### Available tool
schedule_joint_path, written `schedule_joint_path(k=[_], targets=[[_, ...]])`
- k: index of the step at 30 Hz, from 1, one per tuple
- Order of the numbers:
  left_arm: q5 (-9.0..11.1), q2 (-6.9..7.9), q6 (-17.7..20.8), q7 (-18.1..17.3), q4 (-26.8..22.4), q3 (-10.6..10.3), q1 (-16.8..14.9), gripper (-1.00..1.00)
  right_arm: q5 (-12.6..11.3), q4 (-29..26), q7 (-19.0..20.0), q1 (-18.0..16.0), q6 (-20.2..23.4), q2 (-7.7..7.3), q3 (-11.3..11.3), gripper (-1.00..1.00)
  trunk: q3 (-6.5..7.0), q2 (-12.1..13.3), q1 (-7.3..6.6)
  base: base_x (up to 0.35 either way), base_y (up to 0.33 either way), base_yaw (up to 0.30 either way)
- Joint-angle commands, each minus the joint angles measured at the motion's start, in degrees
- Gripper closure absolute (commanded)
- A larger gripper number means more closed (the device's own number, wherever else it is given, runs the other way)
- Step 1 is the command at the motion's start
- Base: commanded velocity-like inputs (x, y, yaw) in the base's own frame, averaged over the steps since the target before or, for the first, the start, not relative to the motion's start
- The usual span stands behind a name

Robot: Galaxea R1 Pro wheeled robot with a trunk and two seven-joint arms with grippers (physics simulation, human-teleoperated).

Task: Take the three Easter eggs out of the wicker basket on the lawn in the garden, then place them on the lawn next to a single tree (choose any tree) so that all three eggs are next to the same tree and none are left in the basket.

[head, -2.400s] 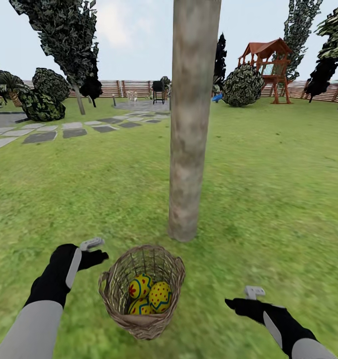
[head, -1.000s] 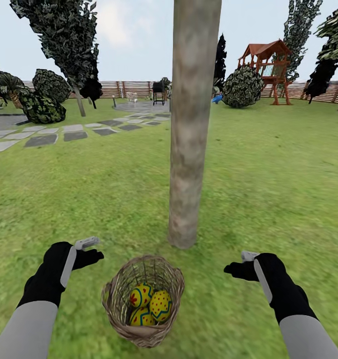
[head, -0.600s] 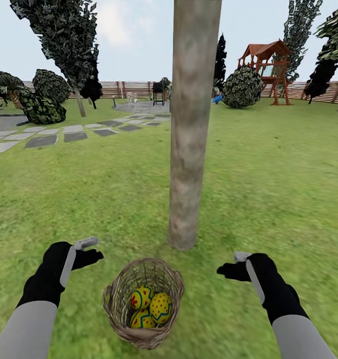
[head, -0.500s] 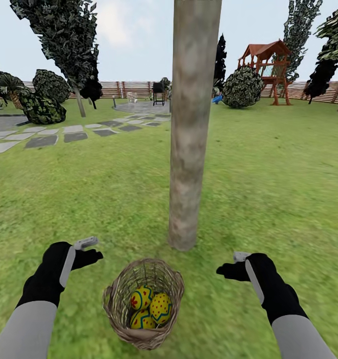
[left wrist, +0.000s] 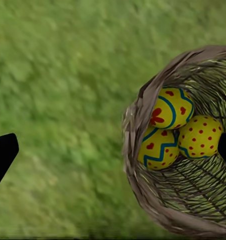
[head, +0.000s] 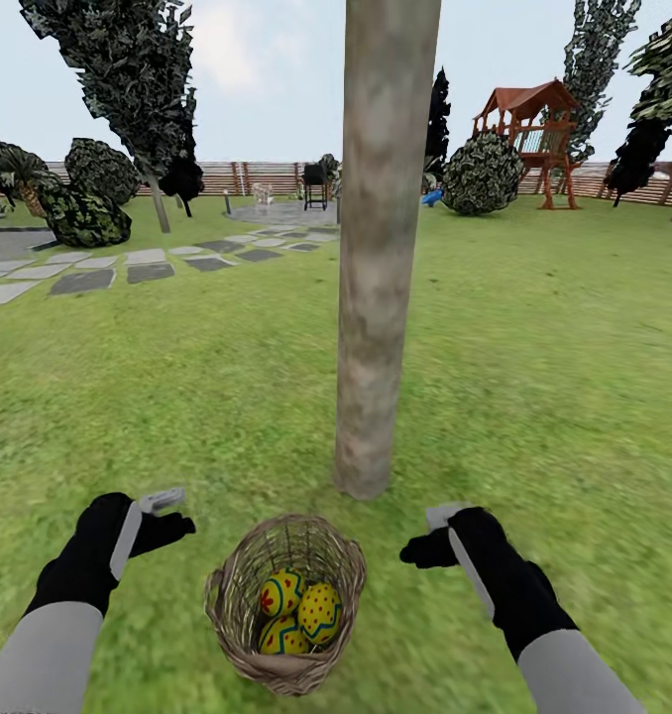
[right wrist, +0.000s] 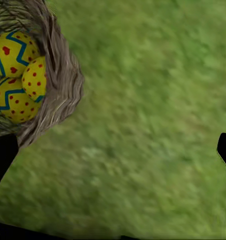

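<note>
1. One lawn [head: 534, 357] of mottled green grass spreads from the near edge out to the far brown fence [head: 267, 177].
2. One tree [head: 381, 248], a thick bare grey-brown trunk, stands upright at the middle of the scene, its foot on the grass just beyond the basket.
3. One wooden playset [head: 529, 134] stands far off to the right, and one grey stepping-stone path [head: 128, 263] runs far off to the left.
4. One wicker basket [head: 239, 635] sits on the grass near the robot, just short of the trunk and apart from it.
5. Two grippers hover over the grass either side of the basket, touching nothing: the left gripper [head: 168, 511] to its left, the right gripper [head: 427, 535] to its right. Each wrist view shows dark fingertips at opposite edges, so both have their fingers spread wide apart.
6. Three Easter eggs [head: 298, 607] lie inside the basket, packed against each other: yellow, red-dotted, all with blue zigzag bands.
</note>
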Motion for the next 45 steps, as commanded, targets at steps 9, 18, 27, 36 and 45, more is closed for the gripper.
schedule_joint_path(k=[9, 18, 27, 36, 45], targets=[[0.31, 1.38, 0.27, -0.02, 2.18, 0.92, -0.09, -1.00, 0.37, 1.00, -0.24, 0.22, 0.24, 5.85, 3.67, -1.00, -0.49, -0.03, -0.01, 0.000, 0.000, 0.140], [0.34, 1.50, 0.27, -0.08, 2.50, 1.75, -0.09, -1.00, 0.36, 1.04, -3.24, 0.27, 0.15, 6.26, 3.72, -1.00, -1.10, -0.03, -0.01, 0.000, 0.000, 0.205], [0.34, 1.48, 0.27, -0.07, 2.54, 1.76, -0.09, -1.00, 0.36, 1.04, -3.40, 0.27, 0.15, 6.26, 3.72, -1.00, -1.70, -0.03, -0.01, 0.000, 0.000, 0.207], [0.31, 1.48, 0.27, -0.02, 2.06, 1.76, -0.09, -1.00, 0.25, 1.04, -3.32, 0.26, 0.05, 6.26, 3.72, -1.00, -2.31, -0.03, -0.01, 0.000, 0.000, 0.207], [0.24, 0.99, 0.35, -0.01, 2.09, 1.46, -0.09, -1.00, 0.66, 0.36, -3.23, -0.18, -0.03, 6.17, 3.70, -1.00, -3.33, -1.63, 0.87, 0.000, 0.000, 0.102]])
